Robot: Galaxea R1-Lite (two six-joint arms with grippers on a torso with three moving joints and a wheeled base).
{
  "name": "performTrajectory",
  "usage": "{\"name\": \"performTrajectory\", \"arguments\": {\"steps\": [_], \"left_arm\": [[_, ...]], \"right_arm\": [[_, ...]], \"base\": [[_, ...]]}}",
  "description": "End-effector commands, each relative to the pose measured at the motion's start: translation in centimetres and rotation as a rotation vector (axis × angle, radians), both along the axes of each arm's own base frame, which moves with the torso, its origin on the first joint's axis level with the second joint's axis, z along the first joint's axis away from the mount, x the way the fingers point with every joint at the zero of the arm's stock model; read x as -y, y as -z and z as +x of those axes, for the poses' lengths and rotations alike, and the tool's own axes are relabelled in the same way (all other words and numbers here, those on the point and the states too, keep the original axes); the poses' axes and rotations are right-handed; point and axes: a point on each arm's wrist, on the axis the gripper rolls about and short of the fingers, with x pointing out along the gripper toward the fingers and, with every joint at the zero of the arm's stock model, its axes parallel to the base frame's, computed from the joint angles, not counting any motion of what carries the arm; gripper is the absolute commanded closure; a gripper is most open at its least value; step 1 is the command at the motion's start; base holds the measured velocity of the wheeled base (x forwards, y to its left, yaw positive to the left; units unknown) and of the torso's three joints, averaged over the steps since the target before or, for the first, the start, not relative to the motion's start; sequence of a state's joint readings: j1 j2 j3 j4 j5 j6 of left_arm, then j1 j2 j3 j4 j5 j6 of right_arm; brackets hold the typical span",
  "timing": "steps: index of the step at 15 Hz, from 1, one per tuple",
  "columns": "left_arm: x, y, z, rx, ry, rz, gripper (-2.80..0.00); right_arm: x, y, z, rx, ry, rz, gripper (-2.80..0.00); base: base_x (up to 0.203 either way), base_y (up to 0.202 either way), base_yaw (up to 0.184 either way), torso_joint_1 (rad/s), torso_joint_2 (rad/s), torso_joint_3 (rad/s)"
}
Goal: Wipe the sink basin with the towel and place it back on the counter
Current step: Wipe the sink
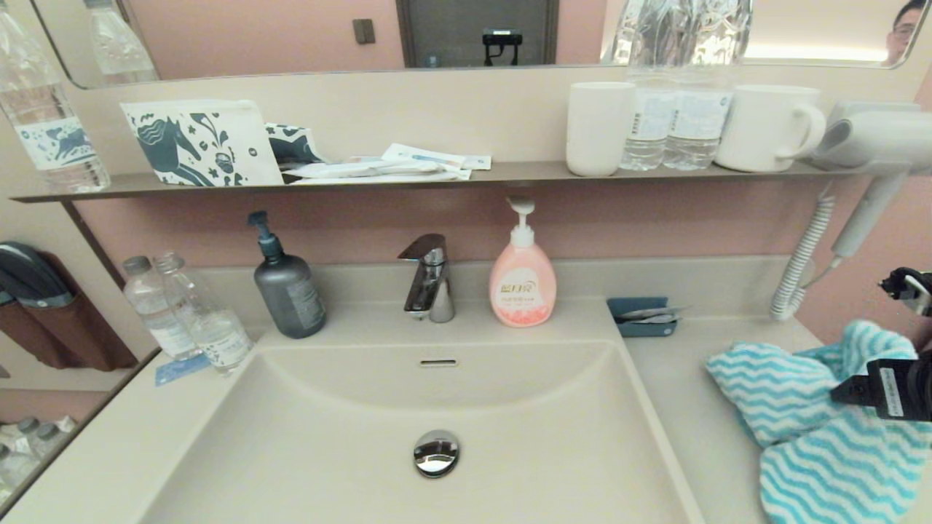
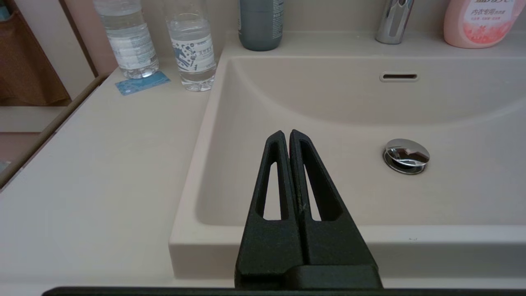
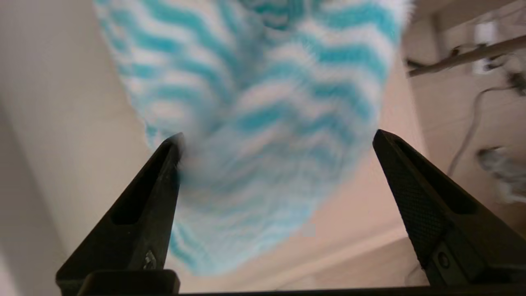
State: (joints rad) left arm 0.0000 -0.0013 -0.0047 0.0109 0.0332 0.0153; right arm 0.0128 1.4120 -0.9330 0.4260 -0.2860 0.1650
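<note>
Over the towel (image 3: 263,123) (striped), right gripper (image 3: 277,142) gapes.

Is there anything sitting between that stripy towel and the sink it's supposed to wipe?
Nothing visible does. The fluffy turquoise-and-white striped towel lies on the smooth beige counter, with only bare counter between it and the wide beige sink basin. The open right gripper is right over the towel. The small blue tray sits further back, near the wall.

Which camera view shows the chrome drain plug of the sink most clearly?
The left wrist view: the drain plug sits close and unobstructed in the sink basin, beyond the shut left gripper. The head view also shows it whole, but farther away. The right wrist view misses it, showing only the towel between the open right gripper's fingers.
</note>
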Motion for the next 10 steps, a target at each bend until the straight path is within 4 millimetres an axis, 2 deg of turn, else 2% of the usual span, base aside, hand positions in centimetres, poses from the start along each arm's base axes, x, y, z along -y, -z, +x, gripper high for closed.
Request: {"name": "performTrajectory", "arguments": {"steps": [1, 5, 8, 9, 10], "left_arm": [[0.0, 0.0, 0.0, -0.001, -0.001, 0.000, 0.00], [0.0, 0.0, 0.0, -0.001, -0.001, 0.000, 0.00], [0.0, 0.0, 0.0, -0.001, -0.001, 0.000, 0.00], [0.0, 0.0, 0.0, -0.001, -0.001, 0.000, 0.00], [0.0, 0.0, 0.0, -0.001, -0.001, 0.000, 0.00]], "right_arm": [[0.0, 0.9, 1.4, -0.025, 0.045, 0.063, -2.80], [-0.3, 2.5, 4.0, -0.069, 0.104, 0.246, -2.80], [-0.6, 1.4, 5.5, -0.023, 0.119, 0.318, -2.80], [-0.7, 0.8, 5.3, -0.002, 0.112, 0.320, -1.73], [-0.7, 0.2, 5.0, 0.014, 0.106, 0.321, 0.00]], "base": [[0.000, 0.000, 0.000, 0.000, 0.00, 0.000], [0.000, 0.000, 0.000, 0.000, 0.00, 0.000], [0.000, 0.000, 0.000, 0.000, 0.00, 0.000], [0.000, 0.000, 0.000, 0.000, 0.00, 0.000], [0.000, 0.000, 0.000, 0.000, 0.00, 0.000]]}}
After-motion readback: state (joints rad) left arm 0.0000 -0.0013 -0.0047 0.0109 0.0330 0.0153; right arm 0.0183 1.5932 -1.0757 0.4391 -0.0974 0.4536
